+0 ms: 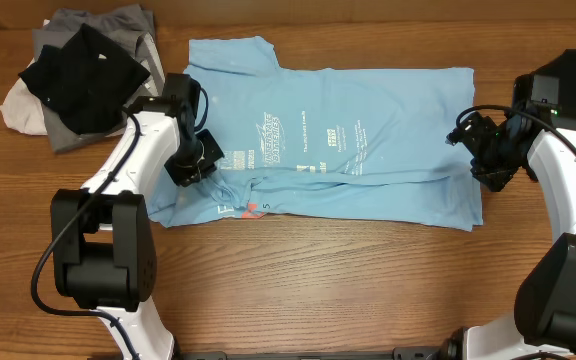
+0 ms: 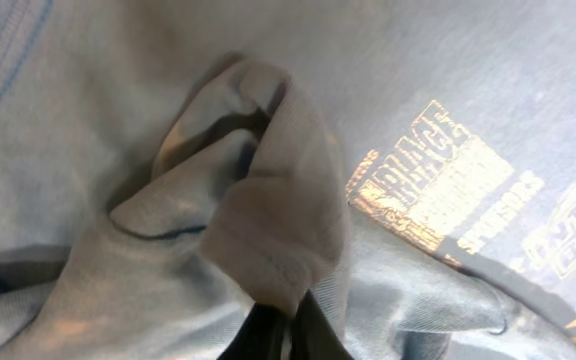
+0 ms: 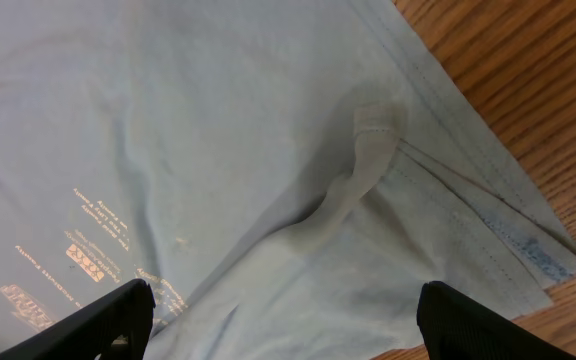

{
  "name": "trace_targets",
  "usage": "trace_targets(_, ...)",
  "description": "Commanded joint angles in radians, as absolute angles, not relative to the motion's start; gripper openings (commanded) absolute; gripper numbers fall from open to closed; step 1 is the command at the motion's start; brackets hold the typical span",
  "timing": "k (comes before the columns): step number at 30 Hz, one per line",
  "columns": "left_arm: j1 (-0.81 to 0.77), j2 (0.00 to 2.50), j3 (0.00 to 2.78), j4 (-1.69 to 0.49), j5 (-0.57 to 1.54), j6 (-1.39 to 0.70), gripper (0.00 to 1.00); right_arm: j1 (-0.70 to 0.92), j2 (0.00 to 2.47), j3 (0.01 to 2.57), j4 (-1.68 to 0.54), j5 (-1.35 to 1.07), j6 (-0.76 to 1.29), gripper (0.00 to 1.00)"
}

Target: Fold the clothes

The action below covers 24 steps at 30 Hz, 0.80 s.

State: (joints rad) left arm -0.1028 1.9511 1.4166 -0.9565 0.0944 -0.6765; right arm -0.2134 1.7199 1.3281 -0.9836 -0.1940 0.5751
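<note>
A light sky-blue T-shirt [image 1: 338, 140] with white and dark lettering lies spread across the wooden table, partly folded. My left gripper [image 1: 193, 160] is at its left side, shut on a bunched fold of the shirt [image 2: 268, 230]. My right gripper [image 1: 480, 150] hovers over the shirt's right edge with its fingers wide open and empty [image 3: 283, 320]; the shirt's hem [image 3: 468, 190] lies below it. A pile of black, grey and off-white garments [image 1: 83, 70] sits at the back left.
The bare wooden table [image 1: 318, 290] runs along the front. The pile of other clothes lies close behind my left arm. Table wood shows past the shirt's right edge [image 3: 528, 90].
</note>
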Motion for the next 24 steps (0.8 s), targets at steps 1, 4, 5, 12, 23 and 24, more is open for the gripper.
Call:
trace_targets(1, -0.102, 1.965, 1.436, -0.951, 0.102, -0.672, 0.04, -0.208, 1.718, 1.329, -0.978, -0.184, 0.568, 0.88)
trace_targets(4, -0.102, 1.965, 1.437, -0.928, 0.115, -0.673, 0.04, -0.208, 1.718, 1.329, -0.978, -0.184, 0.568, 0.88)
trace_targets(5, -0.102, 1.965, 1.437, -0.917, 0.13, -0.673, 0.04, -0.208, 1.718, 1.329, -0.978, -0.184, 0.568, 0.88)
trace_targets(12, -0.102, 1.965, 1.438, -0.834, 0.203, -0.696, 0.04, -0.208, 1.718, 1.329, -0.979, -0.184, 0.568, 0.88)
trace_targets(23, -0.089, 1.965, 1.438, -0.646, 0.202, -0.749, 0.04, -0.208, 1.718, 1.329, -0.989, -0.183, 0.567, 0.88)
trace_targets(24, -0.086, 1.965, 1.438, -0.63, 0.199, -0.749, 0.06, -0.208, 1.718, 1.329, -0.991, -0.179, 0.567, 0.88)
